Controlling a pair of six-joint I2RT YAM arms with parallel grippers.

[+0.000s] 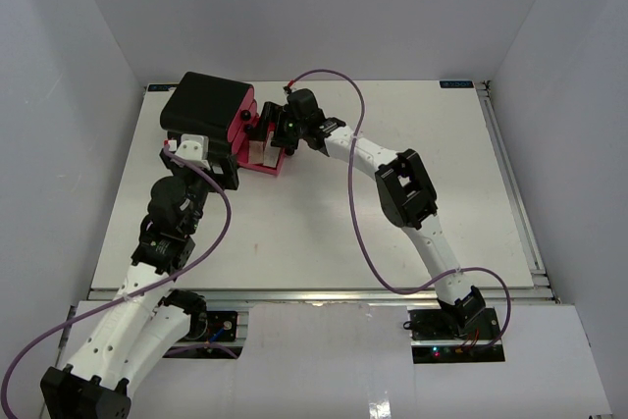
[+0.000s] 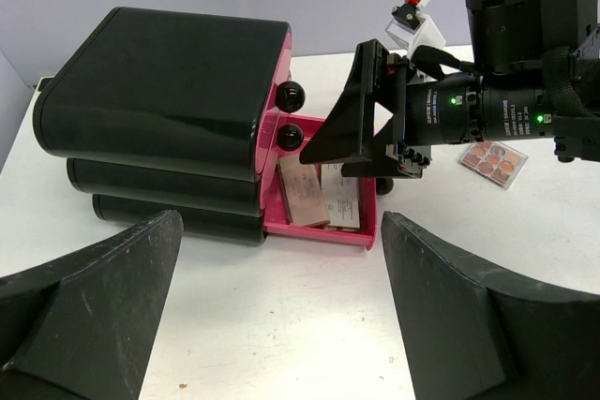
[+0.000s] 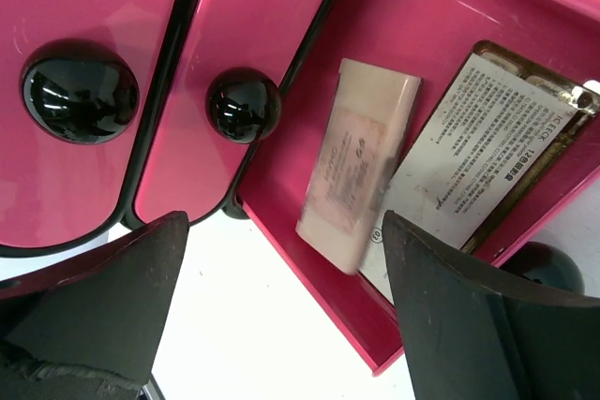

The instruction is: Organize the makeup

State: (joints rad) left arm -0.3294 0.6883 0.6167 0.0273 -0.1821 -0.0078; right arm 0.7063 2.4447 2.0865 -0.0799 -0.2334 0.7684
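Note:
The black box (image 1: 208, 105) has its bottom pink drawer (image 1: 263, 162) pulled open. In the drawer lie a pink rectangular palette (image 3: 359, 173) and a flat item with a printed label up (image 3: 472, 168); both also show in the left wrist view, the palette (image 2: 303, 192) left of the labelled item (image 2: 342, 199). My right gripper (image 3: 281, 241) is open and empty just above the drawer, also seen in the top view (image 1: 279, 136). My left gripper (image 2: 281, 259) is open and empty over bare table in front of the drawer. A palette with round pans (image 2: 493, 159) lies behind the right wrist. The other makeup is out of view.
Two upper pink drawers with black knobs (image 3: 80, 91) are shut. The right arm (image 1: 407, 188) crosses the table's middle, with a purple cable looping over it. The white table (image 1: 324, 242) has a raised rail along its right edge.

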